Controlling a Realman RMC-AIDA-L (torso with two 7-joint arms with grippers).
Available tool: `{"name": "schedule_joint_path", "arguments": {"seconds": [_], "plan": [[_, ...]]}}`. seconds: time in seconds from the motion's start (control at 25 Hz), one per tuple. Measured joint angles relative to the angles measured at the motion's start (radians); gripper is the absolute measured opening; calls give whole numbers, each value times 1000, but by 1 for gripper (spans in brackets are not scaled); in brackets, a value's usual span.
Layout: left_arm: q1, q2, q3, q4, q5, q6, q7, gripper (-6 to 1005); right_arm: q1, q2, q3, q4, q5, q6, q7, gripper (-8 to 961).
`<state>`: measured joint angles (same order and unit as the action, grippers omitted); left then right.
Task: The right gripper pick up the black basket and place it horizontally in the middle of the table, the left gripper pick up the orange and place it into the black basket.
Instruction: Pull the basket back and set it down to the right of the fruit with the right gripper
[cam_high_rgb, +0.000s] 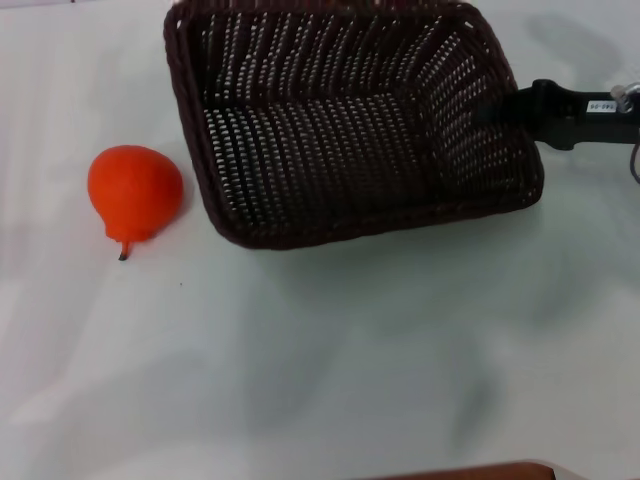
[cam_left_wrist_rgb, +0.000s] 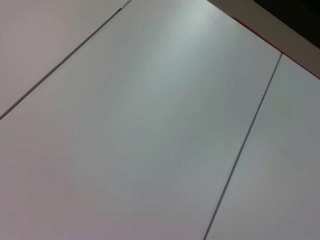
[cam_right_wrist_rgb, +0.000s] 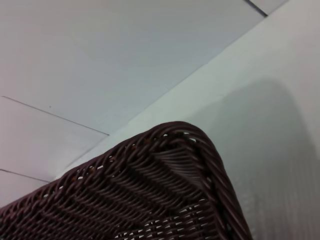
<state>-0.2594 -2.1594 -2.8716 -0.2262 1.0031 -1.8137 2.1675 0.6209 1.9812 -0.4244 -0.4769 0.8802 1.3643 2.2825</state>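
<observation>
The black basket (cam_high_rgb: 350, 120) is at the back middle of the white table (cam_high_rgb: 350, 350), tilted with its open side facing me. My right gripper (cam_high_rgb: 497, 107) reaches in from the right and grips the basket's right rim. The right wrist view shows a corner of the basket's braided rim (cam_right_wrist_rgb: 165, 185) close up. The orange (cam_high_rgb: 134, 193) lies on the table left of the basket, a short gap from it, stem toward me. My left gripper is out of view; its wrist view shows white panels with thin seams.
A brown edge (cam_high_rgb: 470, 472) shows at the table's near side. Bare white table lies in front of the basket and orange. The far table edge and pale floor panels (cam_right_wrist_rgb: 100, 60) show beyond the basket in the right wrist view.
</observation>
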Motion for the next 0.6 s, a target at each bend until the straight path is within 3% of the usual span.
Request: {"name": "schedule_joint_path", "arguments": {"seconds": [0.48,0.6], "plan": [[-1,0,2,1,0,2,0,862,-1,27,-2,0,7,-17,6,171],[-1,0,2,1,0,2,0,862,-1,27,-2,0,9,-16,21,229]]}}
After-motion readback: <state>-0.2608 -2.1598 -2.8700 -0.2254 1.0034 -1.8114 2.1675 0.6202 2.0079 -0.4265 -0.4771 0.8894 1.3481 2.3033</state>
